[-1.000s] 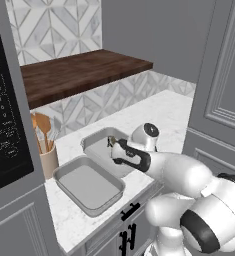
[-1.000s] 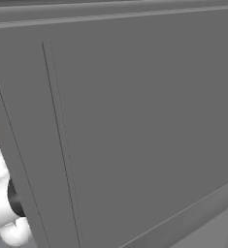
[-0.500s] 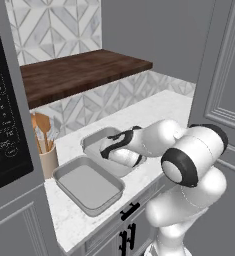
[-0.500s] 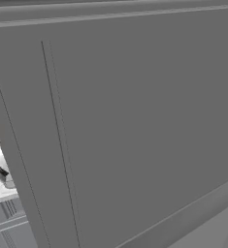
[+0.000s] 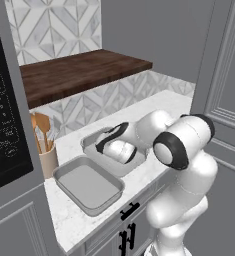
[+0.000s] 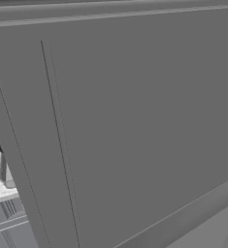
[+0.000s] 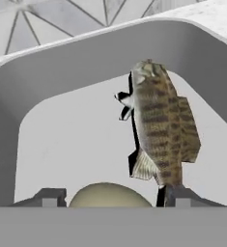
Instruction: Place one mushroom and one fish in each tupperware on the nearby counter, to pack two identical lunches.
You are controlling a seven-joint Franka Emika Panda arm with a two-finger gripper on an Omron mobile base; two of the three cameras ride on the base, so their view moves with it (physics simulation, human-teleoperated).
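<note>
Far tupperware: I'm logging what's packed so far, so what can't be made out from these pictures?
- Far tupperware, left base view: the arm covers its inside.
- Gripper, hand view: bottom edge cuts its fingertips; grip unclear.
- Mushroom, hand view: cut by the bottom edge.
- Fish, hand view: tail meets a fingertip; held or resting unclear.
- Right base view: grey panel hides the counter.

Fish (image 7: pixel 164 128): olive-brown with darker mottled bars. Mushroom (image 7: pixel 110 197): pale beige. Tupperware (image 5: pixel 89 184): translucent grey. Counter (image 5: pixel 69 220): white, marble-veined. Upper top (image 5: pixel 79 74): dark brown wood. Backsplash (image 5: pixel 54 30): white-grey geometric tile. Utensil holder (image 5: pixel 49 161): tan, with orange-brown wooden utensils (image 5: pixel 41 129)
</note>
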